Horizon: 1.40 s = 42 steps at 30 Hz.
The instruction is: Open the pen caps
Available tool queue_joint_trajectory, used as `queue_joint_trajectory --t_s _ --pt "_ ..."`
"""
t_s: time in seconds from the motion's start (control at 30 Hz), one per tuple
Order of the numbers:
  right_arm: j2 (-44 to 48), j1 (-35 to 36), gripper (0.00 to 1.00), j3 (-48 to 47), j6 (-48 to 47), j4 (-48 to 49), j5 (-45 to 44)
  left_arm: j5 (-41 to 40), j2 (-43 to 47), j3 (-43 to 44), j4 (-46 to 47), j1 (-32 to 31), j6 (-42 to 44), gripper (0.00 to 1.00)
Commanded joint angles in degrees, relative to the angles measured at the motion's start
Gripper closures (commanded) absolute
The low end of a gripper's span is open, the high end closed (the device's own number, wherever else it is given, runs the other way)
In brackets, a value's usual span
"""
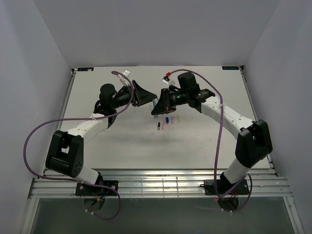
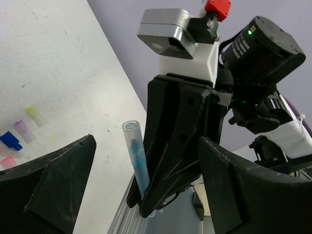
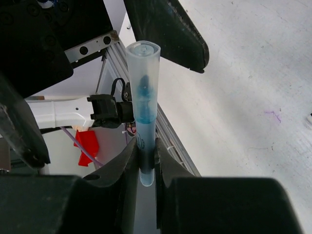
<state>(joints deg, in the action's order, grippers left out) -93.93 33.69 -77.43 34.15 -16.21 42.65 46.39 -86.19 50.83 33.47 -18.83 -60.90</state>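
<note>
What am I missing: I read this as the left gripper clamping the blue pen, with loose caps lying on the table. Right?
Wrong arm. The right gripper clamps the blue pen, as the right wrist view shows; the left gripper stands open around it without gripping. The caps do lie loose on the table.

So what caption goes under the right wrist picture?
Right gripper clamps the end of a see-through blue pen over the table.

Table (image 1: 122,146): white top, scuffed | Walls (image 1: 29,58): pale grey, enclosing table left, far, right | Rails (image 1: 161,185): slatted aluminium, along table's near edge | Left label (image 1: 86,68), right label (image 1: 230,68): dark strips, table's far corners | Ink mark (image 3: 273,115): faint purple, on table
</note>
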Motion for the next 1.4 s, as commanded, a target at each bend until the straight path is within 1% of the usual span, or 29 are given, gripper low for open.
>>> queue_joint_trajectory --t_s 0.0,0.03,0.1,0.17,0.2,0.23,0.27,0.3,0.33,0.37,0.4,0.43,0.5,0.53,0.57,0.63,0.67,0.73,0.77,0.8,0.87,0.97,1.17,1.37 --pt "3.4 -0.4 0.92 -0.2 -0.1 -0.9 1.6 2.8 4.4 0.9 0.9 -0.2 7.0 0.02" --pt "4.3 -0.4 0.92 -0.2 -0.3 -1.5 1.6 2.0 6.5 0.3 0.0 -0.3 8.0 0.02" --pt "5.6 -0.4 0.92 0.0 -0.8 -3.7 0.6 -0.7 8.4 0.4 -3.1 -0.2 13.5 0.02" --pt "6.7 -0.4 0.92 1.2 -1.4 -4.9 -0.8 -2.8 10.3 1.5 -9.6 -0.2 16.9 0.02" --pt "7.3 -0.4 0.92 1.7 -1.7 -5.5 -1.3 -5.1 10.8 4.3 -13.6 -0.2 20.2 0.02" --pt "8.1 -0.4 0.92 2.3 -2.7 -7.2 -1.9 -12.0 10.9 6.2 -23.3 -0.2 21.1 0.02" --pt "8.3 -0.4 0.92 2.9 -3.2 -8.2 -2.6 -16.8 10.3 8.4 -29.5 -0.2 20.8 0.02" --pt "8.7 -0.4 0.92 3.1 -3.8 -9.3 -2.9 -21.5 9.4 15.2 -36.9 -0.2 21.7 0.02" --pt "8.8 -0.4 0.92 3.0 -5.2 -11.7 -3.3 -24.7 8.1 19.4 -50.6 -0.3 23.1 0.02" --pt "8.9 -0.4 0.92 2.9 -5.8 -12.7 -3.8 -28.9 6.3 23.4 -56.8 -0.2 24.8 0.02" --pt "8.9 -0.4 0.92 2.5 -6.4 -13.5 -3.7 -28.9 3.3 26.7 -61.2 -0.3 27.5 0.02" --pt "9.1 -0.4 0.92 2.4 -6.8 -14.3 -3.5 -28.5 2.6 30.3 -66.3 -0.4 32.6 0.02" --pt "8.7 -0.4 0.92 1.5 -7.9 -15.7 -1.7 -23.2 4.4 29.2 -65.5 -0.3 36.0 0.02" --pt "8.6 -0.4 0.92 1.1 -8.2 -16.3 -1.2 -21.6 5.1 27.3 -63.6 -0.2 33.9 0.02" --pt "8.5 -0.3 0.92 0.9 -8.7 -16.9 -0.8 -17.2 5.6 26.1 -62.0 0.1 31.8 0.02" --pt "8.4 -0.4 0.92 0.4 -9.2 -16.8 -0.6 -12.7 5.7 24.0 -56.7 0.3 26.9 0.02" --pt "8.4 -0.4 0.92 0.0 -9.3 -16.8 -0.8 -7.9 5.0 21.7 -53.7 0.3 22.6 0.02" --pt "8.2 -0.3 0.92 -0.4 -9.2 -16.8 -1.1 -5.3 4.4 20.3 -52.4 0.1 19.5 0.03" --pt "8.1 -0.4 0.92 -0.6 -9.2 -16.7 -0.9 -4.4 4.2 19.8 -52.1 0.0 18.0 0.09" --pt "7.6 -0.4 0.92 -0.8 -9.2 -16.5 -1.0 -2.6 4.1 19.6 -51.5 -0.1 17.7 0.11" --pt "7.3 -0.4 0.92 -1.1 -9.1 -16.4 -0.8 -2.1 4.6 19.1 -51.3 -0.2 16.7 0.14" --pt "6.3 -0.4 0.92 -1.6 -8.8 -15.8 -0.6 -1.2 5.4 18.0 -50.5 -0.5 14.9 0.14" --pt "5.2 -0.4 0.92 -1.4 -7.2 -13.5 -0.1 -0.3 8.1 12.4 -44.5 -1.6 8.7 0.18" --pt "4.5 0.2 0.92 -1.5 -5.6 -11.4 0.1 -1.2 7.1 12.3 -43.6 -3.8 7.6 0.23"
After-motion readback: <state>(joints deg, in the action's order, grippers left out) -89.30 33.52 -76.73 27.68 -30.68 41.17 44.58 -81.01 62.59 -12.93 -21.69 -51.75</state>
